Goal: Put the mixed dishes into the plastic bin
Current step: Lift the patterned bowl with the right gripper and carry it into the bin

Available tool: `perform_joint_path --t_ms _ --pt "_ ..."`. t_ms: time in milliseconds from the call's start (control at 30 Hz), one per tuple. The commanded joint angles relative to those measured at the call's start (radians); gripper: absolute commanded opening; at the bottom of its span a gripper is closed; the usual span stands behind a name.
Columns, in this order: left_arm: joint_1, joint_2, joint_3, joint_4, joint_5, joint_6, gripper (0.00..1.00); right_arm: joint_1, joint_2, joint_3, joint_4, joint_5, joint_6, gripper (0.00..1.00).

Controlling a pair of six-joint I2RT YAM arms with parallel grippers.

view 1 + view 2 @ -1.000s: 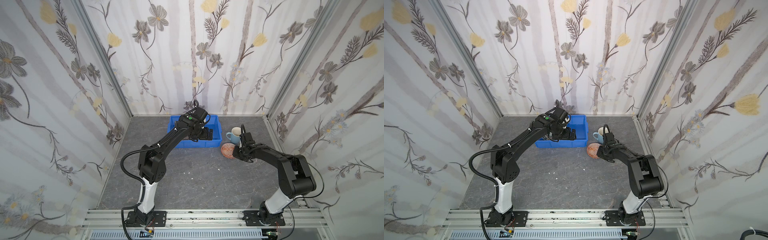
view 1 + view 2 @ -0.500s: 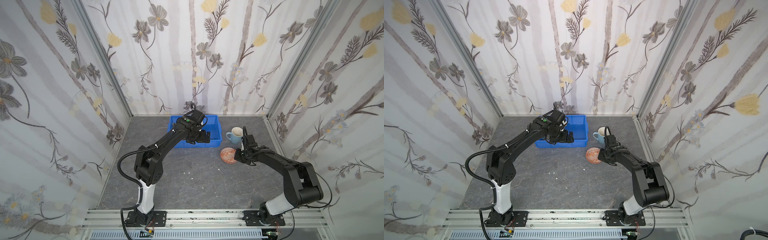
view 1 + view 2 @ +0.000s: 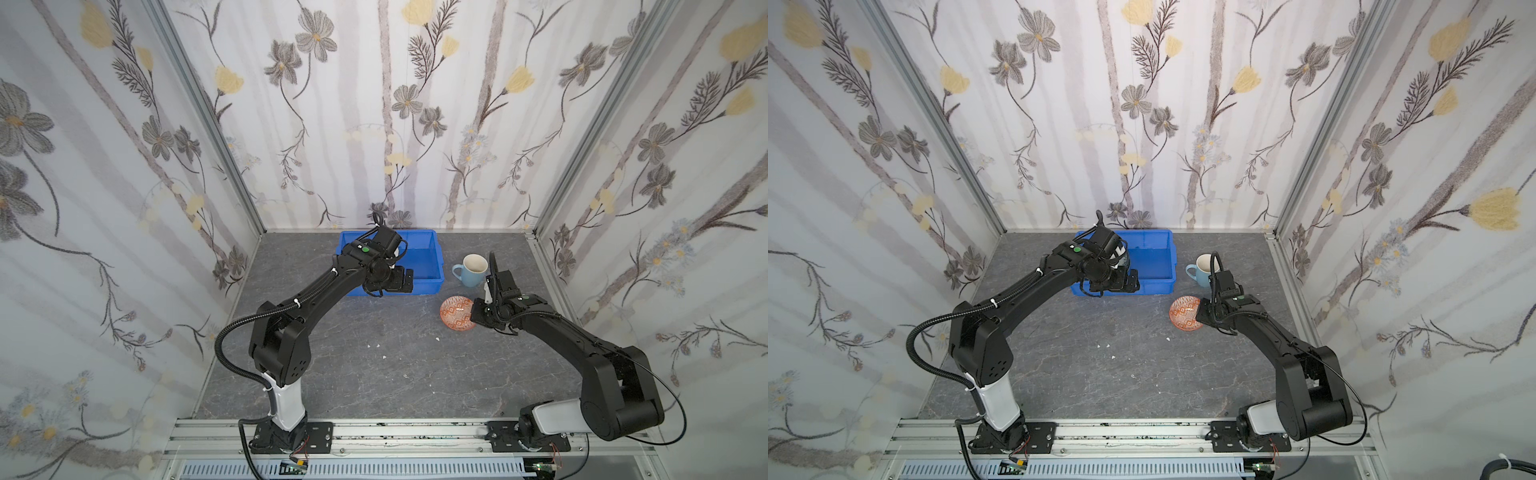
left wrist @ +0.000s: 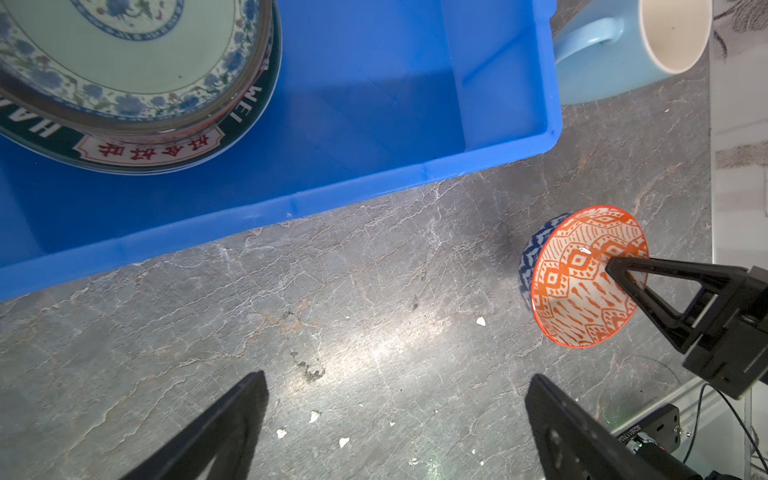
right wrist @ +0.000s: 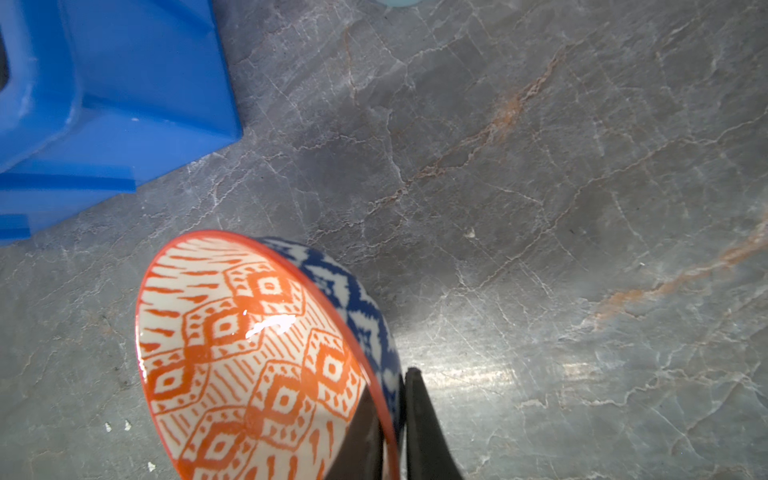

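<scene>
1. Bowl (image 5: 257,357) (orange pattern inside, blue-white outside) is seen held roughly level, mouth facing up. In both top views it is placed right of centre (image 3: 457,312) (image 3: 1185,319), outside the bin. Contact with the table cannot be told.
2. Bowl rim is pinched by the right gripper (image 5: 388,381): one finger is set inside the bowl, one against the outer wall, and the jaws are narrowed to the rim's thickness.
3. Mug (image 3: 471,270) (pale blue, cream inside) is stood upright just above the bowl in both top views, apart from it, handle turned toward the bin.
4. Bin (image 3: 428,291) (bright blue) is placed against the back wall, upper centre of both top views, to the upper left of the bowl. Its right half is seen bare.
5. A plate stack is held in the bin's left part, as shown by the left wrist view: a pale green plate with blue floral border (image 4: 124,54) on top and a dark-rimmed plate with red characters (image 4: 158,153) beneath.
6. Left gripper (image 4: 397,376) is hung over the bin's near edge (image 3: 401,280), jaws spread wide, nothing between them.
7. Grey marbled table (image 3: 374,374) is dotted with small white chips (image 3: 378,345) (centre of frame).
</scene>
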Motion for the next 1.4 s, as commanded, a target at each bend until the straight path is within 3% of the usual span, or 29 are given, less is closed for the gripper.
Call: perform_joint_path --t_ms 0,200,367,1000,1367 --pt "0.017 -0.028 -0.014 0.012 -0.035 -0.003 1.00 0.013 -0.001 0.055 0.017 -0.012 0.009 0.12" --pt "0.063 -0.072 -0.045 0.017 -0.041 -0.001 1.00 0.033 0.027 0.210 -0.031 -0.013 0.000 0.12" --pt "0.106 -0.069 -0.031 0.016 -0.032 0.013 1.00 0.044 0.138 0.364 -0.052 -0.022 -0.010 0.12" --pt "0.322 0.142 0.226 -0.053 0.088 0.106 1.00 0.113 0.631 0.881 -0.062 -0.068 -0.008 0.11" --pt "0.427 0.200 0.237 -0.030 0.151 0.110 1.00 0.127 0.859 1.082 -0.115 -0.131 -0.010 0.12"
